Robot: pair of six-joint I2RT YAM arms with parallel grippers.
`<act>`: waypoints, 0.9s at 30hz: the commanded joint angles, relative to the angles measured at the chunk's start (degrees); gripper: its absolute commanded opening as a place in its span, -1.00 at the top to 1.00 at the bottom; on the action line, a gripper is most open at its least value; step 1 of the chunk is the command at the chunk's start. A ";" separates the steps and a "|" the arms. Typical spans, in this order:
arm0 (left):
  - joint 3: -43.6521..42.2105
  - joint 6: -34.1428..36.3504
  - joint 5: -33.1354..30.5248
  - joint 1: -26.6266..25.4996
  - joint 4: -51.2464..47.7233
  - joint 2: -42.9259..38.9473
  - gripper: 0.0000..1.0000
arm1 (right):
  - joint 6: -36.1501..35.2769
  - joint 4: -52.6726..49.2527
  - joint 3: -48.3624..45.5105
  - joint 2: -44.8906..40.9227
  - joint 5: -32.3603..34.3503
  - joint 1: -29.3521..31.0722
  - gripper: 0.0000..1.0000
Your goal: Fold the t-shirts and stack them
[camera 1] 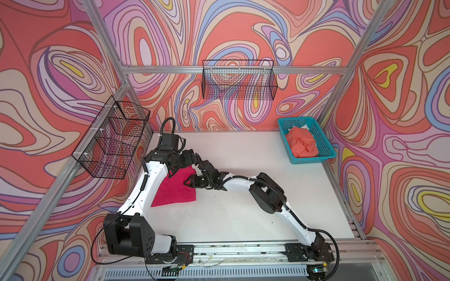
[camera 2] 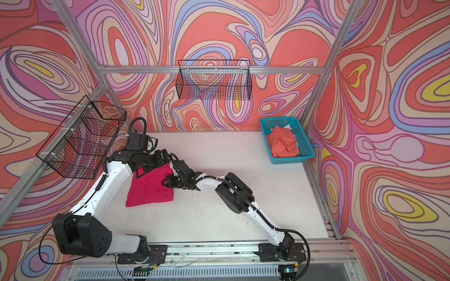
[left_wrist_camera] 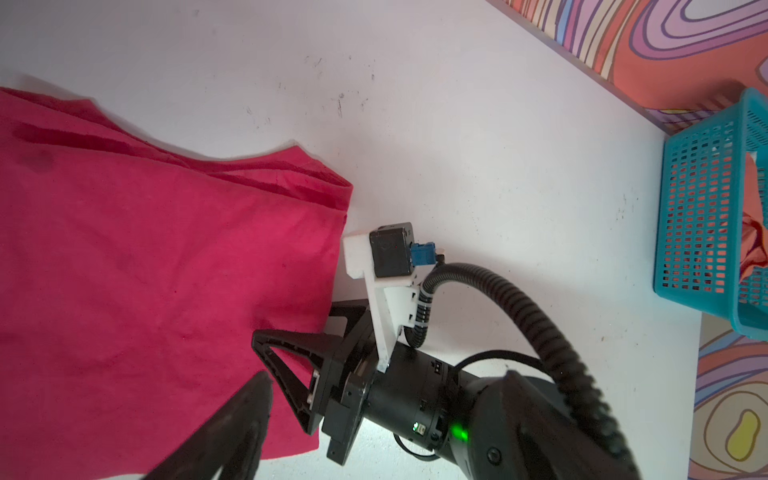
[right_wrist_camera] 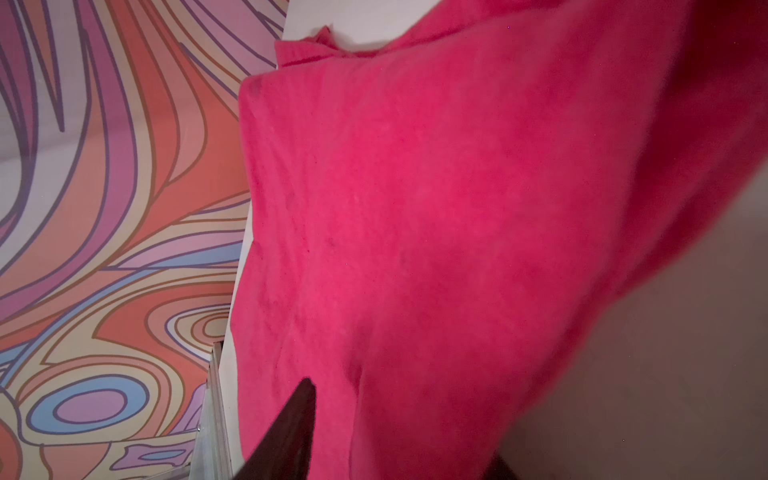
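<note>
Magenta t-shirt [camera 1: 175, 192]: folded flat on surface [camera 1: 231, 214], left side.
Right gripper [camera 1: 188, 182]: at shirt's right edge, cloth between jaws; pinching or not, cannot tell.
Left gripper [camera 1: 171, 174]: spread wide over shirt's far edge.
Orange t-shirt [camera 1: 302, 144]: bunched inside teal basket [camera 1: 322, 138], far right corner.
</note>
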 commanded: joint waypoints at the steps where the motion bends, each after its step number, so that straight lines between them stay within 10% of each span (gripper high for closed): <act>1: 2.40 0.36 -1.01 0.56 -2.38 -0.80 -0.77 | 2.68 -1.44 2.20 3.71 -1.50 0.69 0.05; 10: 1.06 -1.29 -1.09 0.56 -1.70 -1.94 -0.77 | 1.58 1.13 -8.23 -5.71 -0.07 0.07 -0.16; 27: -21.21 4.11 -6.49 0.56 15.88 -17.04 -0.94 | -13.89 -13.22 -41.77 -49.67 17.25 -10.42 -0.64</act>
